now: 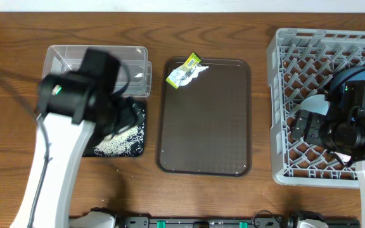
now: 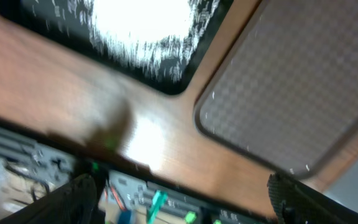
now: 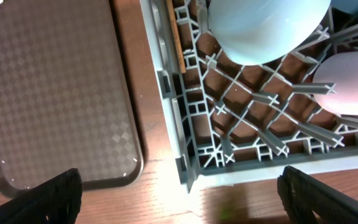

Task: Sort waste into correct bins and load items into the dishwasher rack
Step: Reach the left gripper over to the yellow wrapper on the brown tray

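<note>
White rice lies heaped in the black tray; in the left wrist view the rice is blurred. My left gripper hangs open and empty over that tray, its fingertips wide apart. The clear tub sits just behind. A yellow-green wrapper with white paper rests on the brown tray. My right gripper is open and empty over the dishwasher rack's front-left corner. Inside the rack I see a light-blue bowl, a pink cup and a chopstick.
The brown tray lies between the black tray and the rack, with narrow strips of wooden table on each side. The table's front edge with dark equipment runs below the left gripper. My right arm hides much of the rack's right side.
</note>
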`<state>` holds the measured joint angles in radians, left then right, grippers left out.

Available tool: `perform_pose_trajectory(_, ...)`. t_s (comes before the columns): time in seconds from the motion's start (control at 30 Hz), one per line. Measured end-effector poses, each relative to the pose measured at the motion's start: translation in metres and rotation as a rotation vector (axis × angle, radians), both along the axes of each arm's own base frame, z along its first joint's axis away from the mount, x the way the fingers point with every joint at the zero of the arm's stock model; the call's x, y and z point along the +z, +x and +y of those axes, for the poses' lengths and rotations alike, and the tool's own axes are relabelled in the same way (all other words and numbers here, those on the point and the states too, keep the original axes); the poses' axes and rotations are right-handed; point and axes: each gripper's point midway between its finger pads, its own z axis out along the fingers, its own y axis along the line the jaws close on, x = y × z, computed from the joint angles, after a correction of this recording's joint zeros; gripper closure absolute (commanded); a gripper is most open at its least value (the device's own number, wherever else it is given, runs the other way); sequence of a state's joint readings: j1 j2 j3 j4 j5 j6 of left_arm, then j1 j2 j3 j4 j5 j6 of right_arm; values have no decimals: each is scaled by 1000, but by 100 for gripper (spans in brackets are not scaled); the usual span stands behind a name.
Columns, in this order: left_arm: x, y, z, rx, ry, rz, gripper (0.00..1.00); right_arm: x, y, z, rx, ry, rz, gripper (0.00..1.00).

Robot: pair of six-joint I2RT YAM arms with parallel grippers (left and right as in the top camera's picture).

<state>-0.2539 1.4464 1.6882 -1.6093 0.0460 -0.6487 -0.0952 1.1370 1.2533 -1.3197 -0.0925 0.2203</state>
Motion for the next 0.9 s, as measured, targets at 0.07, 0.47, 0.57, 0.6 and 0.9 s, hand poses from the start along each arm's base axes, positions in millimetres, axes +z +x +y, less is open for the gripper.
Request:
perform_pose_trajectory(0.07,-10,12,-5,-29,43,35,9,0,0,0,0,-1,0,1)
perform_pose_trajectory(0.47,-12,121,-68,-336,58,-332,9,0,0,0,0,0,0,1)
perform_pose_trajectory(0.57,4,145,-87,-382,56,-472,9,0,0,0,0,0,0,1)
perform_pose_trajectory(0.6,8,150,-89,-386,58,-497,9,0,0,0,0,0,0,1)
perform_pose_trajectory(0.9,34,185,-104,-439,61,-684,12,0,0,0,0,0,0,1)
